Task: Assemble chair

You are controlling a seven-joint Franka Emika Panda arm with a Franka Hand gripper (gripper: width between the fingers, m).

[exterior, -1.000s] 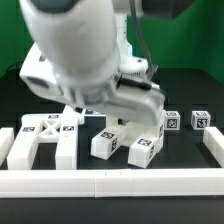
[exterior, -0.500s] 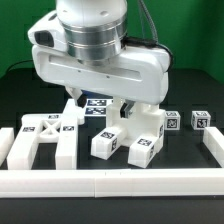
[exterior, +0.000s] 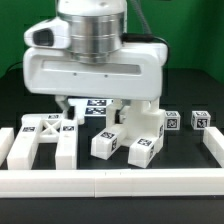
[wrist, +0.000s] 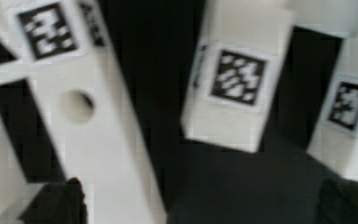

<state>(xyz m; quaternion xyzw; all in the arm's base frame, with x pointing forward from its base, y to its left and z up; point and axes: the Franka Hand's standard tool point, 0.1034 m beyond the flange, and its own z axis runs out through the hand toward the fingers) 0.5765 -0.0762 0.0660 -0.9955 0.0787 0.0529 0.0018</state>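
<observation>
1. Nearest the exterior camera, a long low white border rail point(exterior: 110, 182) runs the full width of the scene. It turns back at both ends, closing in the work area on three sides.
2. Just behind the rail, on that view's left, a white X-braced frame point(exterior: 45, 135) lies flat, with black-and-white tags on its upper edge. Its near edge sits close to the rail, leaving little room there.
3. Toward the middle, two short square legs point(exterior: 105, 143) lie side by side, just apart. The second leg point(exterior: 143, 150) is the nearer. A narrow black gap separates them from the frame.
4. Behind the legs stands a taller white block point(exterior: 146, 122), close against them.
5. Above these parts hangs the arm's broad white wrist housing point(exterior: 95, 65), which hides much of the middle. Under it, part of a tagged flat panel point(exterior: 97, 107) shows.
6. From the wrist camera, the gripper point(wrist: 202, 205) appears as two dark blurred fingertips point(wrist: 55, 203) set wide apart, holding nothing. Between them rises a white bar with a round hole point(wrist: 91, 140), and beside it a tagged white piece point(wrist: 238, 85). Black gaps separate the parts.
7. Farther back, on the exterior view's right, two small tagged cubes point(exterior: 172, 121) and point(exterior: 202, 119) stand apart, with open table around them.
8. Everything rests on a matte black table point(exterior: 185, 150). Beyond it is a green backdrop point(exterior: 200, 40).
</observation>
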